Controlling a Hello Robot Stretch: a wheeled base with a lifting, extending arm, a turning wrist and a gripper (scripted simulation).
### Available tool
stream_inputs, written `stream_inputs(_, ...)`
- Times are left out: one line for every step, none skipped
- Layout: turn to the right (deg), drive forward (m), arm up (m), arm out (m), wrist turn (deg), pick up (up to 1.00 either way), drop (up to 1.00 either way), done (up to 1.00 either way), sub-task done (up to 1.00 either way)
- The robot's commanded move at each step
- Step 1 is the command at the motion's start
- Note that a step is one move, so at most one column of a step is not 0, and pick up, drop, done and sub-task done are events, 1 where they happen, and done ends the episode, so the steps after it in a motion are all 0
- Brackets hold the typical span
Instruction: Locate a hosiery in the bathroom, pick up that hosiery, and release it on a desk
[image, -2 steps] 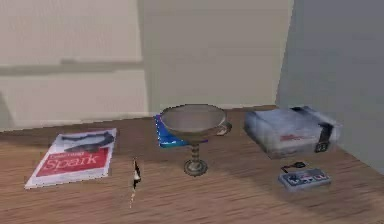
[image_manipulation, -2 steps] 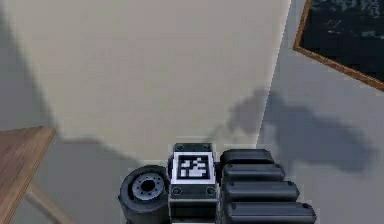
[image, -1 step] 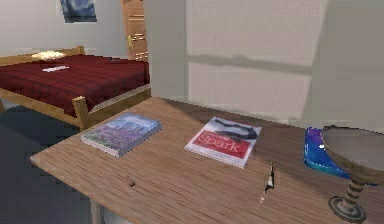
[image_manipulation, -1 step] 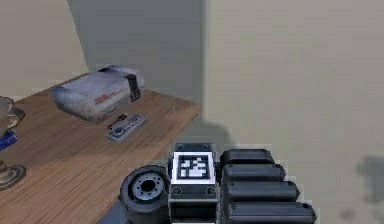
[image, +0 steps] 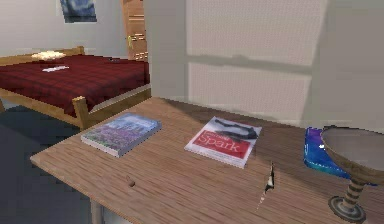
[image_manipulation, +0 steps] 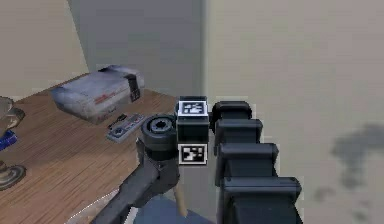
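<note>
The end effector (image_manipulation: 135, 190) reaches over the wooden counter (image_manipulation: 60, 160). Its chunky dark fingers are seen against the pale wall, so it cannot be told whether it grips the hosiery or where the hosiery is. At its eleven o'clock sit a flat controller (image_manipulation: 125, 125) and a boxy grey console (image_manipulation: 98, 92). Probably only the release is left.

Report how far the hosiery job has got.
Done, it seems: the robot stands at a desk that bears a red and white book and a game console. In hand: the arm reaches out and the gripper shows against the pale wall; I cannot tell whether it holds anything. Left: releasing the hosiery on the desk, which cannot be confirmed from here.
</note>
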Motion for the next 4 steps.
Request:
stream_inputs(0.0, 0.0, 0.0, 0.0, 39.0, 0.0, 0.0, 0.0, 0.0)
stream_inputs(0.0, 0.0, -0.14, 0.0, 0.0, 0.0, 0.0, 0.0, 0.0)
stream_inputs(0.0, 0.0, 0.0, 0.0, 0.0, 0.0, 1.0, 0.0, 0.0)
stream_inputs(0.0, 0.0, 0.0, -0.08, 0.0, 0.0, 0.0, 0.0, 0.0)
